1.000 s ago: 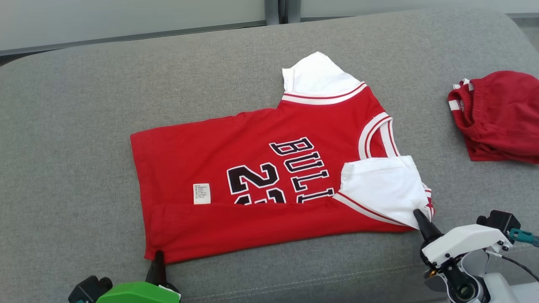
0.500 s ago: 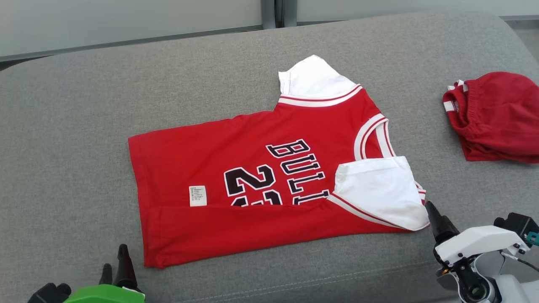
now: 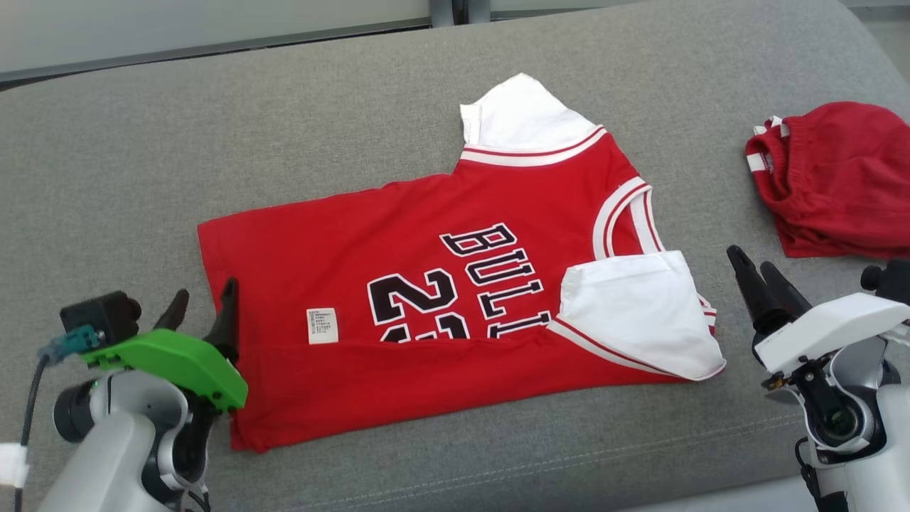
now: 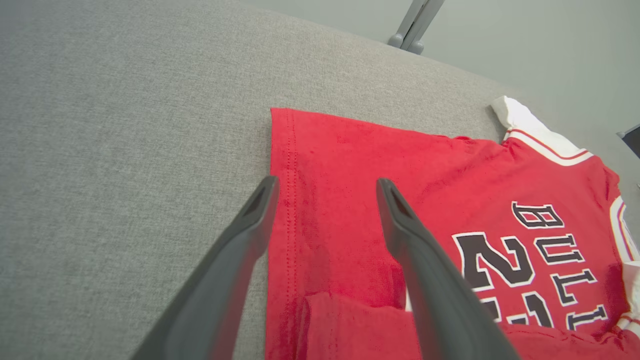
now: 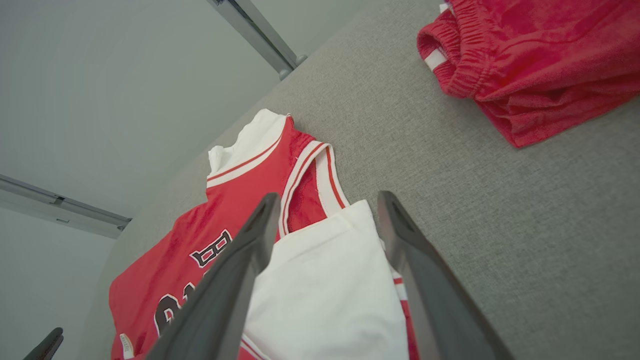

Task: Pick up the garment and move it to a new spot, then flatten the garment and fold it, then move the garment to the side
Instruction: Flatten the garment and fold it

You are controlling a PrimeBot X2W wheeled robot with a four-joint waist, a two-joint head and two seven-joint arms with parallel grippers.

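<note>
Red jersey [image 3: 426, 284] lies flat mid-surface on the grey fabric surface [image 3: 106, 178], hem toward the left edge, collar toward the right edge. Black-and-white lettering faces up. The long side nearest the front edge is folded up over the body, covering the lower part of the number. White care label [image 3: 321, 326] sits just above that fold line. One white sleeve [image 3: 633, 313] is folded in over the chest by the front-right part of the jersey, and the other white sleeve [image 3: 519, 117] sticks out toward the back edge.

Left claw [image 3: 205, 291]: fingers apart, holding nothing, at the hem end near the front-left of the jersey. In the left wrist view the left claw [image 4: 325, 185] straddles the hem, with one finger over grey fabric and one over red cloth. Contact cannot be told.

Right claw [image 3: 749, 259]: fingers apart and empty, over bare surface just beside the folded sleeve.

Red shorts [image 3: 839, 185] are bunched at the right edge, apart from the jersey.
</note>
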